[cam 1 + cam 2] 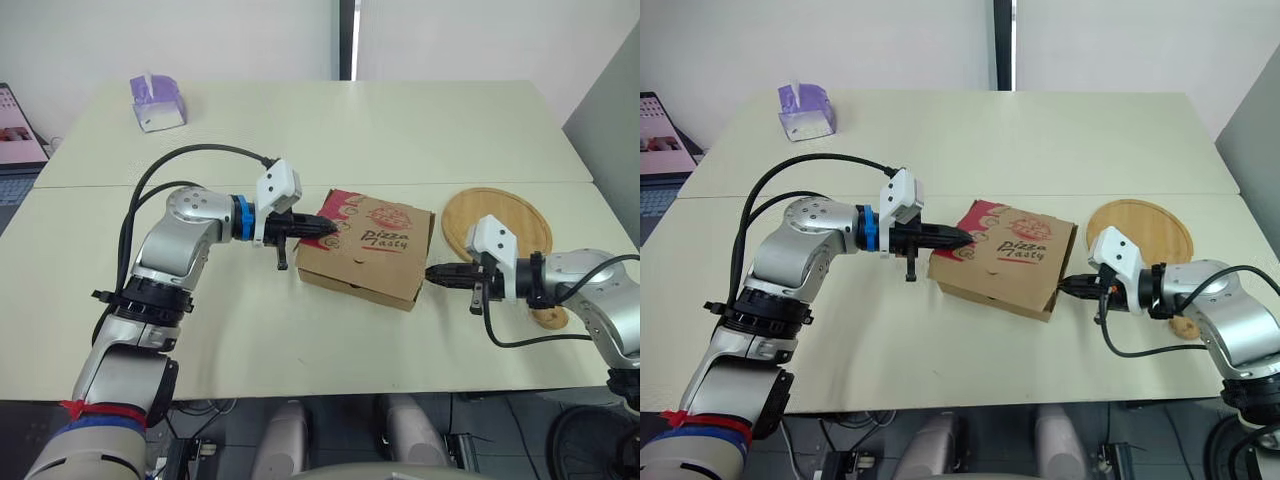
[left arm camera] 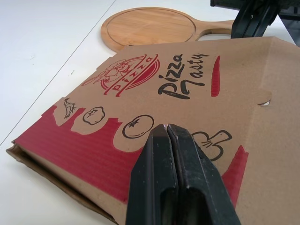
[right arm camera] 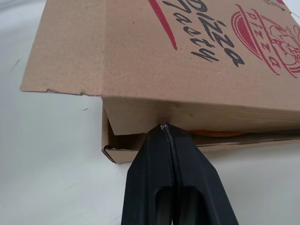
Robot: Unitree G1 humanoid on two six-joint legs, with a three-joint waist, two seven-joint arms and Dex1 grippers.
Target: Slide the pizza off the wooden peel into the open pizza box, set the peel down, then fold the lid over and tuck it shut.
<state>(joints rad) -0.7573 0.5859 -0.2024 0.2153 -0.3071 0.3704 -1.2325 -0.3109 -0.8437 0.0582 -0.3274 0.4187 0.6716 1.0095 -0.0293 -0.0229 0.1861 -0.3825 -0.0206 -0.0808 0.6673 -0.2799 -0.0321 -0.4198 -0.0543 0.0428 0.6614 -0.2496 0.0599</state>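
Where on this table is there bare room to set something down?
Bare table lies behind the pizza box, from the tissue box across to the far right corner, and along the near edge in front of it. Crowded: the left gripper over its top, the right gripper at its side, the wooden peel beyond.

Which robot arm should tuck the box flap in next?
Probably the right. The right gripper, shut, sits at the loose side flap of the pizza box, where a gap shows. The left gripper is shut over the lid, away from that flap.
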